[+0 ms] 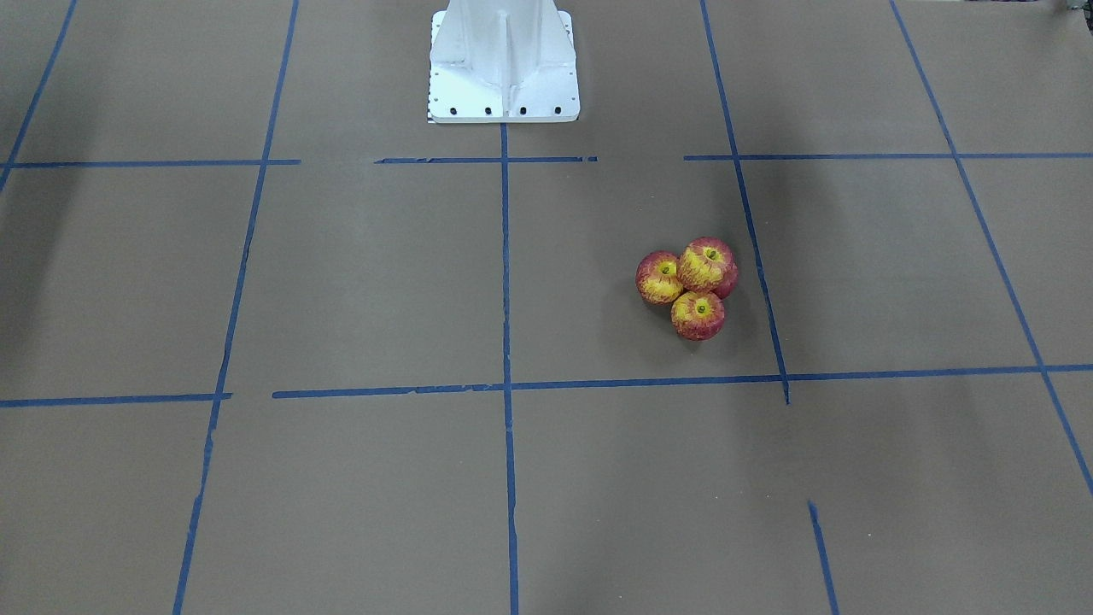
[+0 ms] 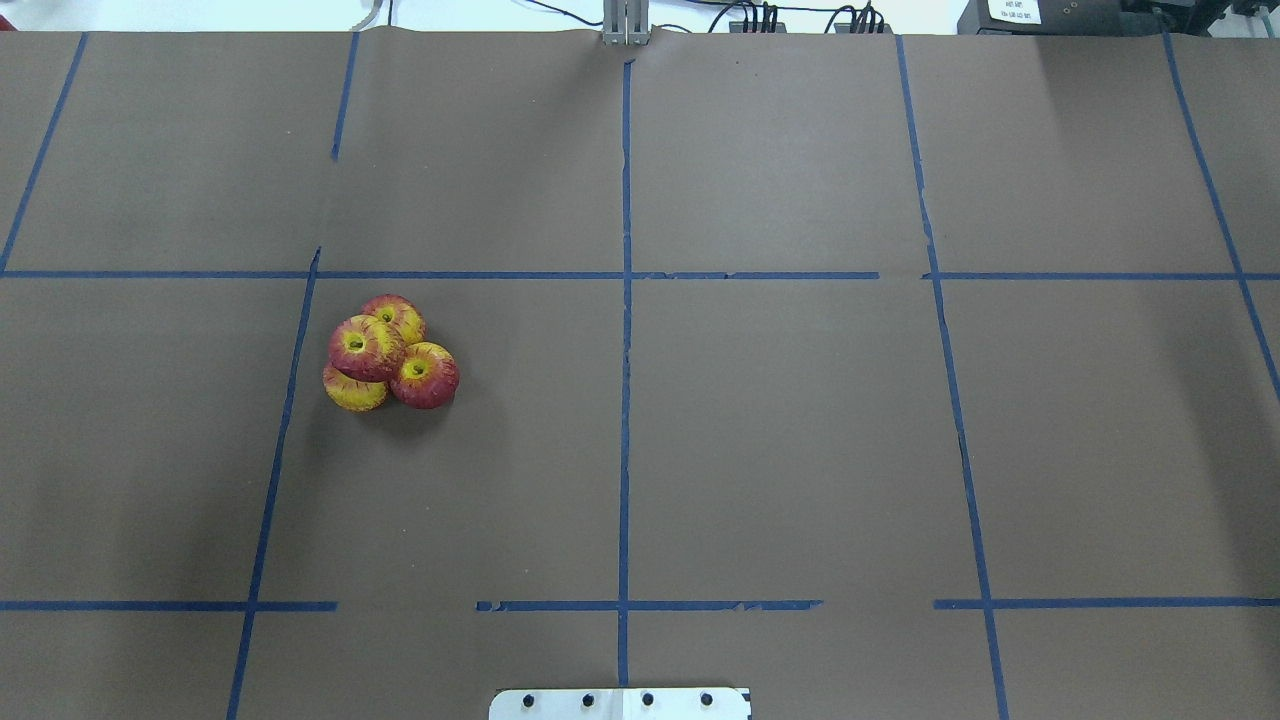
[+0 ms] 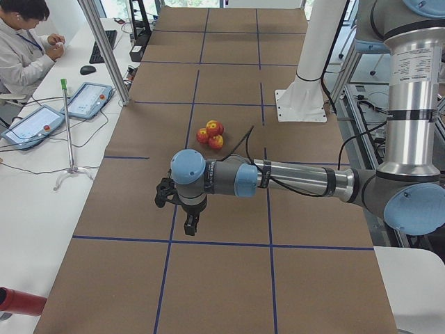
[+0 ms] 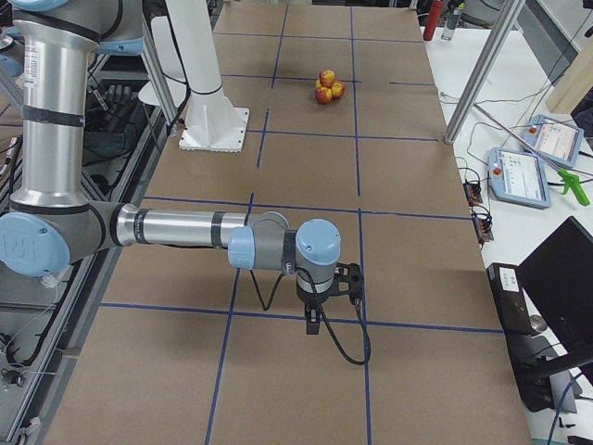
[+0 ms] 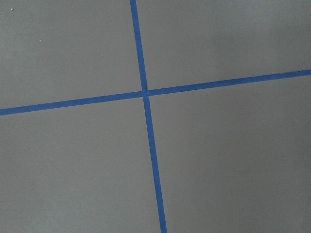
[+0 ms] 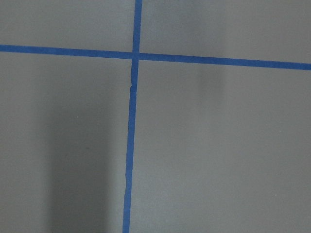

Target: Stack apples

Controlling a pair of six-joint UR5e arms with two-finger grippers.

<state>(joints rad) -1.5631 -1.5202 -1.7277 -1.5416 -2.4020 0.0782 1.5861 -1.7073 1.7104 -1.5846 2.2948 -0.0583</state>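
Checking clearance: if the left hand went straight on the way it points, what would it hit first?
Probably the table, near a tape crossing. The left hand points down, and its wrist view shows nothing between. The apples lie off that line.

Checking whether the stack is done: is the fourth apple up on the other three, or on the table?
On top. Overhead, the top apple overlaps all of the three apples clustered beneath it.

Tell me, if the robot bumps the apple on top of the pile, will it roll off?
Probably. The top apple is round and just rests in the dip between the lower apples, so a bump would likely send it rolling across the flat table. Its skin looks smooth, so it may slip when grabbed too.
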